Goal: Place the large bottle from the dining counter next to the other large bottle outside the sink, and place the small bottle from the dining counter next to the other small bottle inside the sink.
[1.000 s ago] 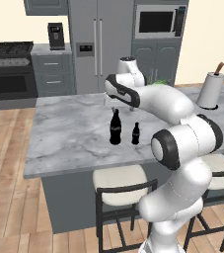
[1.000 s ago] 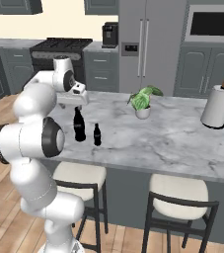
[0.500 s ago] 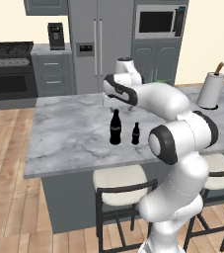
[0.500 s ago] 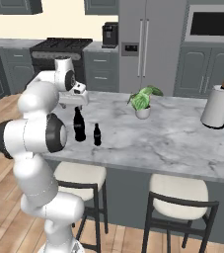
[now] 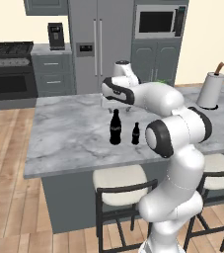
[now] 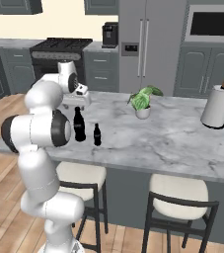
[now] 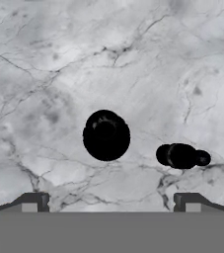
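Two dark bottles stand upright on the marbled dining counter [image 5: 64, 133] near its front edge: the large bottle [image 5: 115, 127] and, to its right, the small bottle [image 5: 135, 134]. My gripper [image 5: 114, 105] hovers just above and behind the large bottle, pointing down, open and holding nothing. From the right base view the gripper [image 6: 76, 104] hangs over the large bottle [image 6: 79, 125], with the small bottle [image 6: 97, 135] beside it. In the hand view I look straight down on the large bottle [image 7: 106, 135] and the small bottle [image 7: 181, 156], both beyond the gripper [image 7: 111, 202]. The sink is out of view.
A potted plant [image 6: 143, 101] and a paper towel roll [image 6: 216, 106] stand further right on the counter. Cream-seated stools [image 5: 121, 185] line the front edge. A fridge [image 5: 98, 44], a stove [image 5: 7, 69] and a coffee machine [image 5: 56, 35] line the back wall.
The hand has drifted slightly left above the bottles and stayed open. Neither bottle has moved.
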You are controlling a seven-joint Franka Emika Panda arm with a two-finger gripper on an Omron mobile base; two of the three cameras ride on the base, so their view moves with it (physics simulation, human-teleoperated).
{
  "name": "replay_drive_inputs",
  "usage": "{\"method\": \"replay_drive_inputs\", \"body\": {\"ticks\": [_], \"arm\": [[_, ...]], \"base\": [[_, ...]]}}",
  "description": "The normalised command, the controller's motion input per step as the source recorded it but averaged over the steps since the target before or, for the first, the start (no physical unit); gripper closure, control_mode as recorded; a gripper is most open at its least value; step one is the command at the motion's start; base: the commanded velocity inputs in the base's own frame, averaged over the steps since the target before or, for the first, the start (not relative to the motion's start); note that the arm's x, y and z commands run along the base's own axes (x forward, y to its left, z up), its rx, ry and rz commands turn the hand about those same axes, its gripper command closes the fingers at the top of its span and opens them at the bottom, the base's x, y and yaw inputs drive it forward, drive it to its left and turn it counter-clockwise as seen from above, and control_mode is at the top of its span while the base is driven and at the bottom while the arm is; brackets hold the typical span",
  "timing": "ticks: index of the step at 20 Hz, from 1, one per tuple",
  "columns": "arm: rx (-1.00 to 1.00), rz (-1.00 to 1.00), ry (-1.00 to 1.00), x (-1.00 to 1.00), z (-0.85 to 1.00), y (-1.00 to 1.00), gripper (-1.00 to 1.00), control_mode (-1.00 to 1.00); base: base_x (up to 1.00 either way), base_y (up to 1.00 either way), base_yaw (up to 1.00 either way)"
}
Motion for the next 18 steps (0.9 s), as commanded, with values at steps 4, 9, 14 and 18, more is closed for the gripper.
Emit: {"method": "replay_drive_inputs", "body": {"ticks": [4,9,14,18], "arm": [[0.00,-0.02,0.00,0.40,-0.03,0.01,-1.00,-1.00],[0.00,0.00,0.00,0.22,-0.03,0.00,-1.00,-1.00],[0.00,0.00,0.01,-0.04,-0.10,0.00,-1.00,-1.00],[0.00,0.00,0.01,-0.01,-0.10,0.00,-1.00,-1.00]], "base": [[0.00,0.00,0.00],[0.00,0.00,0.00],[0.00,0.00,0.00],[0.00,0.00,0.00]]}}
